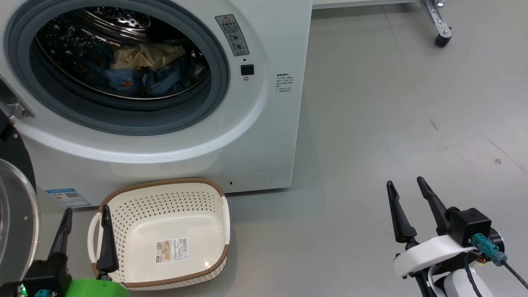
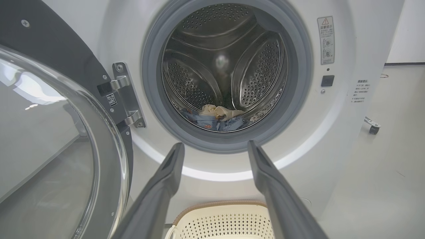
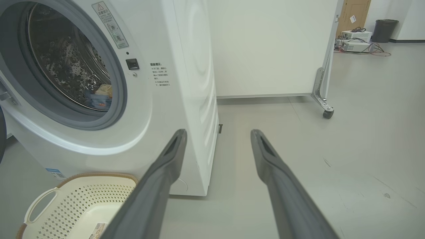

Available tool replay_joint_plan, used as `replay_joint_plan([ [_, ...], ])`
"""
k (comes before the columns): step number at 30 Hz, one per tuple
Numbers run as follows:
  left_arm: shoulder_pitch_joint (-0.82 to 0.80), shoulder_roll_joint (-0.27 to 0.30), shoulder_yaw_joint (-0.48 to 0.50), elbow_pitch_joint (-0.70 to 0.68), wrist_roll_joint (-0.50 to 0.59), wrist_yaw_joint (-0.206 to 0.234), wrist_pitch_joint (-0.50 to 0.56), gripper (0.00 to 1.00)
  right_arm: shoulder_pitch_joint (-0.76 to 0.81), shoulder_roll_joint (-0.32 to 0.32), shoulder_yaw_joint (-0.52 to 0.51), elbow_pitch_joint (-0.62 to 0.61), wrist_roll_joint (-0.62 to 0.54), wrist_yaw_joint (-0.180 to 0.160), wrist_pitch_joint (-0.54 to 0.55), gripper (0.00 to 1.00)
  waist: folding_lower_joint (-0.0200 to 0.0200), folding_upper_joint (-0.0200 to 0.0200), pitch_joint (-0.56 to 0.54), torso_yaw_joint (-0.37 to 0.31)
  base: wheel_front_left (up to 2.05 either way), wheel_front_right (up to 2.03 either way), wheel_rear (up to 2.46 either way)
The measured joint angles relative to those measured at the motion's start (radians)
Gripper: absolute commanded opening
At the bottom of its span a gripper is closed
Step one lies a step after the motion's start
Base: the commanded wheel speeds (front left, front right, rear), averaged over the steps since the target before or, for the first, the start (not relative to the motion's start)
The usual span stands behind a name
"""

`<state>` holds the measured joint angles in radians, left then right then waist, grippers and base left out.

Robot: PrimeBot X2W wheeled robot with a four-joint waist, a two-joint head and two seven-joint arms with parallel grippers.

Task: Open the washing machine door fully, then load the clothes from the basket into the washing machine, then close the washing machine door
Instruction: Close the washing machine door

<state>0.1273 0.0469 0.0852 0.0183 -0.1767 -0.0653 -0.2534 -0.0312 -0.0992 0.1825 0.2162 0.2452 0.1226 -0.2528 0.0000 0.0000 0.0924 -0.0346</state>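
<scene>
- At the far left, the washing machine door (image 1: 16, 198) is standing wide open on its hinge (image 2: 124, 94). It looks heavy, stiff and glossy, so its black rim is probably a safer place to push than the slippery glass.
- Just beside it, the left gripper (image 1: 87, 209) is hovering over the near-left edge of the basket (image 1: 165, 184), jaws apart and holding nothing.
- The basket is sitting empty on the floor (image 1: 392, 103), close against the washing machine (image 1: 264, 136).
- Inside the drum (image 2: 212, 49), the clothes (image 1: 140, 66) are lying in a soft, light heap.
- At the right, the right gripper (image 1: 405, 181) is hanging over the floor, jaws apart and empty.
</scene>
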Motion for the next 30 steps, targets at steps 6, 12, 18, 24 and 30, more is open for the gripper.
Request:
replay_joint_plan([
  [6,0.0,0.0,-0.006,0.001,0.0,0.0,0.0,1.0,0.0,-0.003,0.002,0.0,0.0,0.0,0.0,1.0,0.0,0.0,-0.001,0.003,0.0,0.0,0.0],
  [12,0.001,0.0,-0.007,0.001,0.0,0.0,0.0,1.0,0.0,-0.003,0.001,0.0,0.0,0.0,0.0,1.0,0.0,0.0,0.0,0.005,-0.03,0.03,0.0],
  [18,0.0,0.0,-0.004,0.0,0.0,0.0,0.0,1.0,0.001,-0.003,0.001,0.001,0.0,0.0,0.0,1.0,0.0,0.0,0.001,0.006,-0.25,0.25,0.0],
  [24,0.0,0.0,-0.007,-0.001,0.0,0.0,0.0,1.0,0.001,-0.003,0.0,0.0,0.0,0.0,0.0,1.0,0.0001,0.0,0.005,0.007,-0.53,0.53,0.0],
  [30,0.0,0.0,-0.016,-0.001,-0.001,0.005,0.0,1.0,0.001,-0.003,-0.001,0.001,0.0,0.0,0.0,1.0,0.0001,0.0,0.006,0.01,-0.8,0.8,0.0],
])
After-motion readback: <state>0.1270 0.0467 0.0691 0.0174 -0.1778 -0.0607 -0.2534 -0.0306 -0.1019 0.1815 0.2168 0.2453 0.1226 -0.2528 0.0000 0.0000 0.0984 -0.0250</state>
